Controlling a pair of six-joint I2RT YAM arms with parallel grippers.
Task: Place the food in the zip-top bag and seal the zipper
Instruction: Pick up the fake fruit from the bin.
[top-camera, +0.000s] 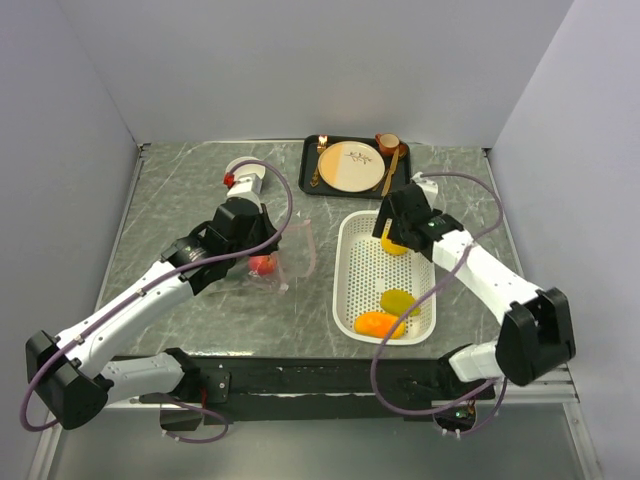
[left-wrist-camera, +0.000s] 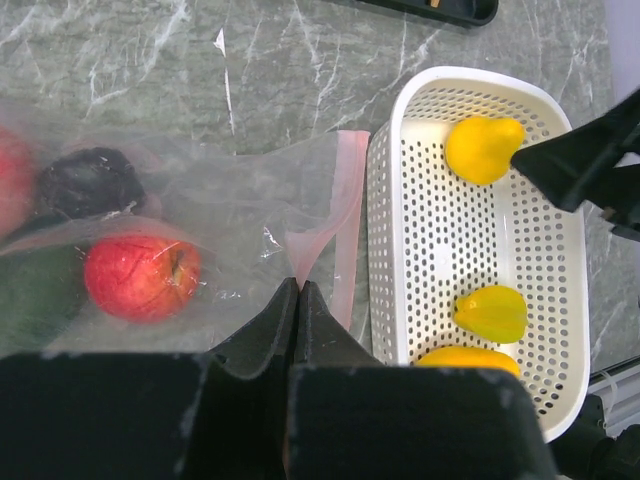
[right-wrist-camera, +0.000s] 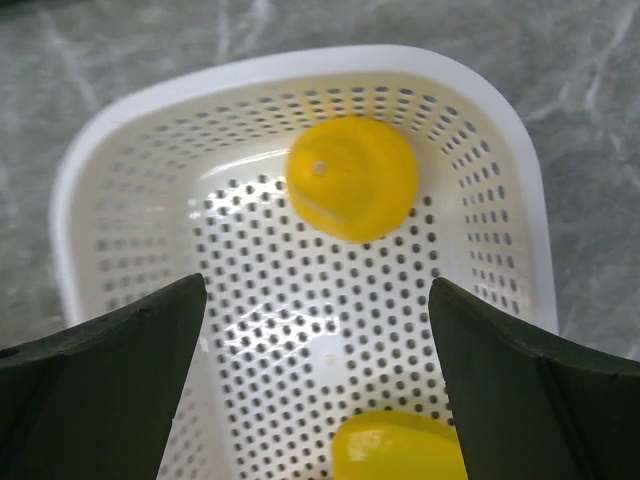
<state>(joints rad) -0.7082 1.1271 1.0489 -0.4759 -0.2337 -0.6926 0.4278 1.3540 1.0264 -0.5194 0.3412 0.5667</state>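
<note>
The clear zip-top bag (top-camera: 297, 250) lies left of the white basket (top-camera: 345, 270). In the left wrist view the bag (left-wrist-camera: 240, 200) holds a red apple (left-wrist-camera: 140, 275), a dark avocado (left-wrist-camera: 90, 180) and a green piece (left-wrist-camera: 35, 290). My left gripper (left-wrist-camera: 298, 287) is shut on the folded pink zipper strip (left-wrist-camera: 345, 200) at the bag's mouth. My right gripper (right-wrist-camera: 318, 340) is open and empty, hovering over the basket (right-wrist-camera: 300, 65) just short of a yellow fruit (right-wrist-camera: 352, 178). A yellow-green piece (top-camera: 398, 300) and an orange piece (top-camera: 378, 323) lie in the basket's near end.
A black tray (top-camera: 312, 175) with a plate, cutlery and a cup stands at the back, behind the basket. Grey walls close in the table on the left, right and back.
</note>
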